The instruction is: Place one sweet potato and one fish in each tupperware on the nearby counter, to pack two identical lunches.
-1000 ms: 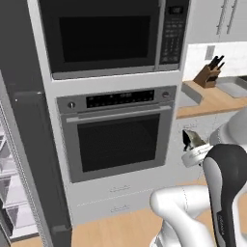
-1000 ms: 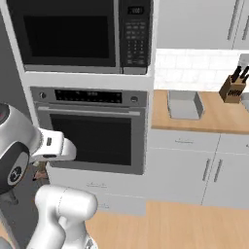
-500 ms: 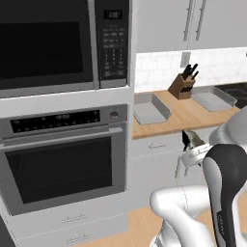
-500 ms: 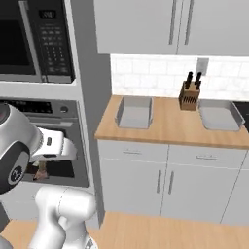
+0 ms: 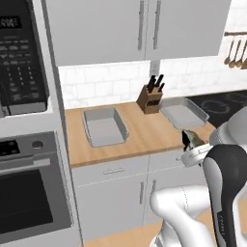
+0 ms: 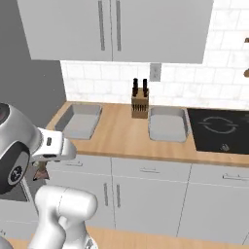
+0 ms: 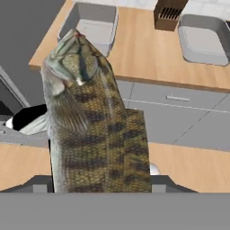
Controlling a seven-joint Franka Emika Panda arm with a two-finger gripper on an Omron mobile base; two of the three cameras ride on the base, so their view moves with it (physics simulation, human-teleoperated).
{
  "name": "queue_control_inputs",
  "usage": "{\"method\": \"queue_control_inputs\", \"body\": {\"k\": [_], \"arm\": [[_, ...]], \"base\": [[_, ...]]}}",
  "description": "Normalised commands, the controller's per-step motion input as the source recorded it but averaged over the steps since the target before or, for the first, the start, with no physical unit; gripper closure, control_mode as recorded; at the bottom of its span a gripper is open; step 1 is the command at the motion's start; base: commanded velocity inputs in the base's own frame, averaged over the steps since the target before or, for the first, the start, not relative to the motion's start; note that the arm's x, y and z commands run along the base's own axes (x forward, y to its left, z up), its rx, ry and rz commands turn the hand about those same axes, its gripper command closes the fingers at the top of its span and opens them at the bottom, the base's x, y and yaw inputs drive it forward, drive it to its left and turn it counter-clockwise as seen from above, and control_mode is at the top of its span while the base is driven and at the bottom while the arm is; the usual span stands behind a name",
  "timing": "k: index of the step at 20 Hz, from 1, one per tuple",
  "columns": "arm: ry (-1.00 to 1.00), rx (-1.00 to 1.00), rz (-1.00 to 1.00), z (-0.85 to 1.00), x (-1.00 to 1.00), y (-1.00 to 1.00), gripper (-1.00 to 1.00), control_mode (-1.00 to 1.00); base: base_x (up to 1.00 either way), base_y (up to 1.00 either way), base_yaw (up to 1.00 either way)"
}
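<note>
- The fish (image 7: 92, 121), olive-brown with dark mottled scales, is pinched between the jaws of the gripper (image 7: 101, 182); its head points away from the hand toward the counter (image 7: 139, 49).
- In the left base view the fish (image 5: 191, 138) shows as a small olive shape at the end of the gripper (image 5: 189, 143), in front of the counter edge (image 5: 144, 137).
- Two grey tupperware containers sit on the counter beyond the fish's head: the left tupperware (image 7: 92, 24) just past the head, the right tupperware (image 7: 204, 38) off to the right of the jaws.
- Both containers look bare inside in the base views: left tupperware (image 5: 105, 126), right tupperware (image 5: 183, 113).
- A wooden knife block (image 6: 140, 104) stands between the two containers, against the white tile.
- No brand or readable writing is legible anywhere; the microwave panel (image 5: 21, 58) carries small white markings too blurred to read.
- The left base view alone shows the microwave, the oven (image 5: 31, 193) beneath it and hanging utensils (image 5: 235, 50) at the upper right.
- The right base view gives the black cooktop (image 6: 219, 129) in part, beside the right tupperware (image 6: 168, 124).
- The hand view alone shows the fish's scales and how it is held.
</note>
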Motion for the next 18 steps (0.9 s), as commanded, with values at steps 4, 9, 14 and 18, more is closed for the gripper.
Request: {"method": "queue_control_inputs", "body": {"k": [4,9,14,18], "arm": [[0.00,0.00,0.00,0.00,0.00,0.00,1.00,1.00],[0.00,0.00,0.00,0.00,0.00,0.00,1.00,1.00],[0.00,0.00,0.00,0.00,0.00,0.00,1.00,1.00],[0.00,0.01,0.04,-0.51,0.47,-0.17,1.00,-1.00]], "base": [[0.75,-0.81,0.00],[0.72,-0.41,0.02],[0.63,0.00,0.06],[0.00,0.00,0.00]]}}
